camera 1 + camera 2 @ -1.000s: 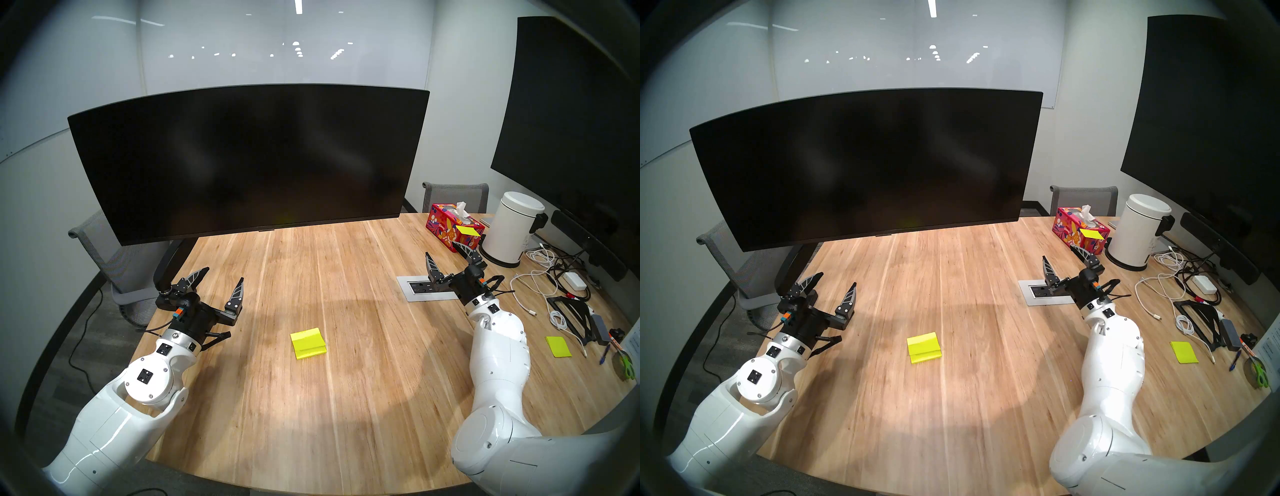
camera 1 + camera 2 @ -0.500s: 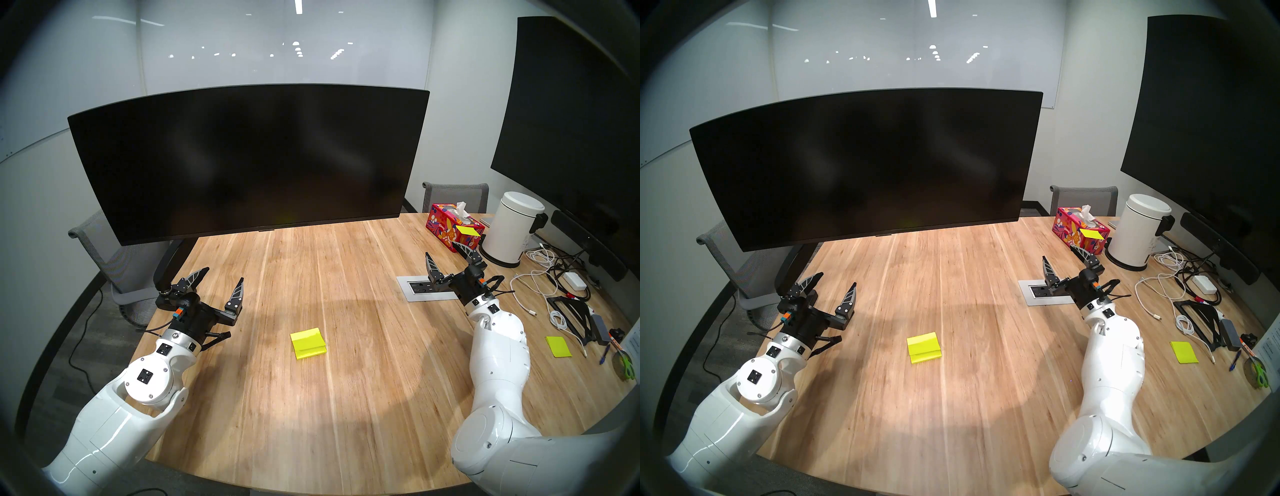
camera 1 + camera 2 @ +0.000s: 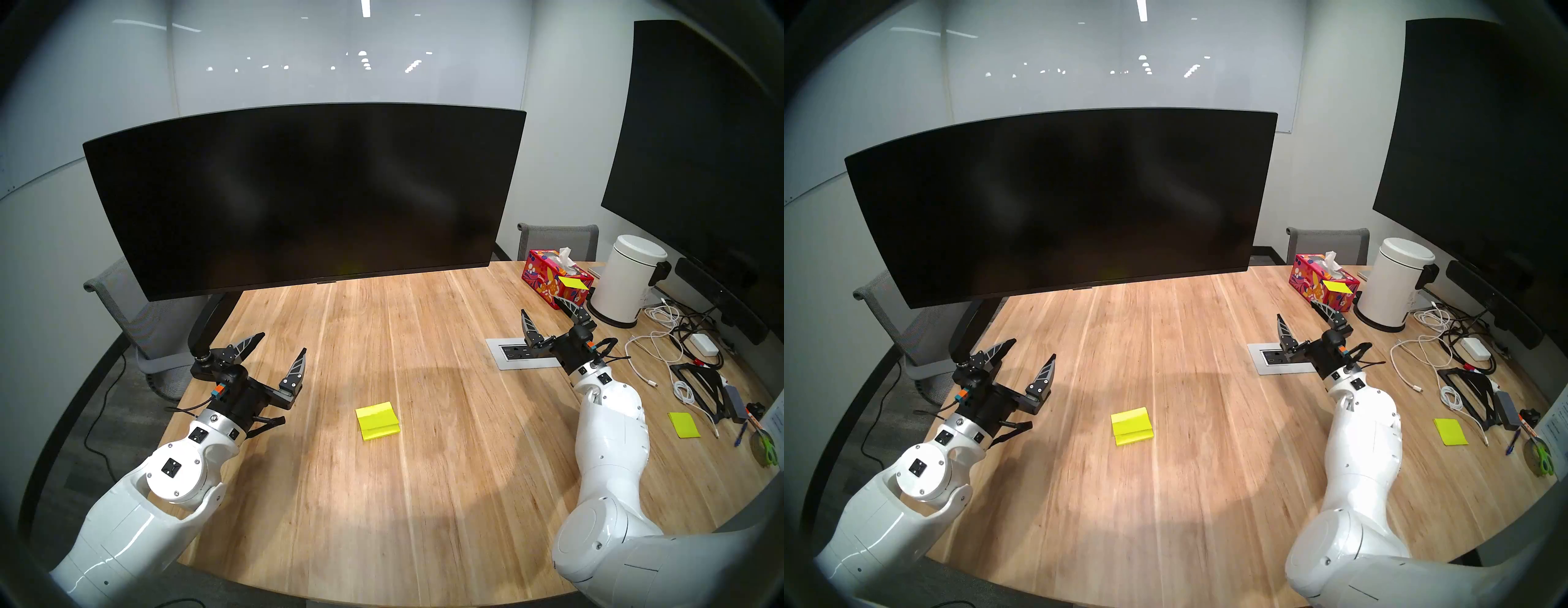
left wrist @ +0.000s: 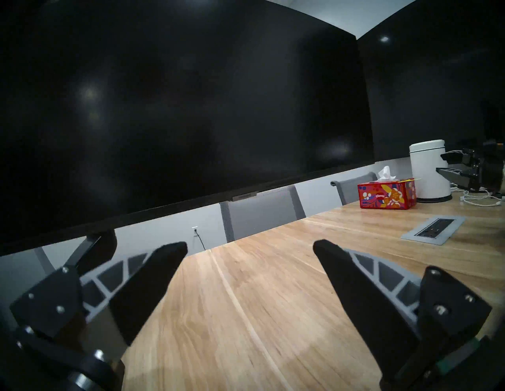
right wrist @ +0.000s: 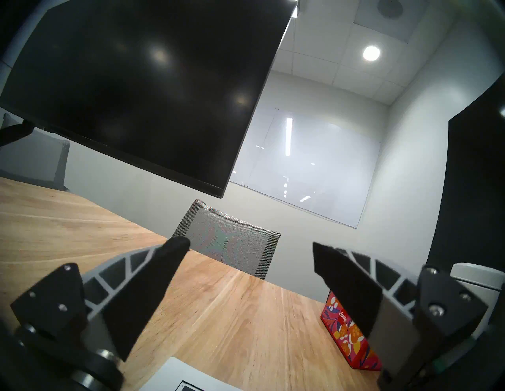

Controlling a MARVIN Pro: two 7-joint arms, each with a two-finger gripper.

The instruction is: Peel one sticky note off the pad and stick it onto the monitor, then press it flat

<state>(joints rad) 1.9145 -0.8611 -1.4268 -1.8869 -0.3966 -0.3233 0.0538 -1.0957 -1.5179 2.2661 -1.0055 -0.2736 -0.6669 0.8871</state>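
The pad (image 3: 377,421) (image 3: 1132,426) is a neon yellow-green stack lying mid-table; its top sheet looks creased across the middle and still lies on it. The monitor (image 3: 297,199) (image 3: 1055,204) (image 4: 164,109) (image 5: 136,82) hangs dark over the table's far side on a black arm. My left gripper (image 3: 282,343) (image 3: 1033,347) (image 4: 250,245) is open and empty, to the left of and beyond the pad. My right gripper (image 3: 541,305) (image 3: 1296,310) (image 5: 250,243) is open and empty, far right of the pad. Neither wrist view shows the pad.
A loose yellow-green sheet (image 3: 684,424) lies at the right by cables (image 3: 679,339). A tissue box (image 3: 551,282) bearing a small yellow note, a white bin (image 3: 628,280), a socket plate (image 3: 524,354) and a big flat display (image 3: 700,148) stand at the right.
My left arm has shifted a little to the right and nearer, towards the pad, with its gripper still open. The right arm and the pad have not moved.
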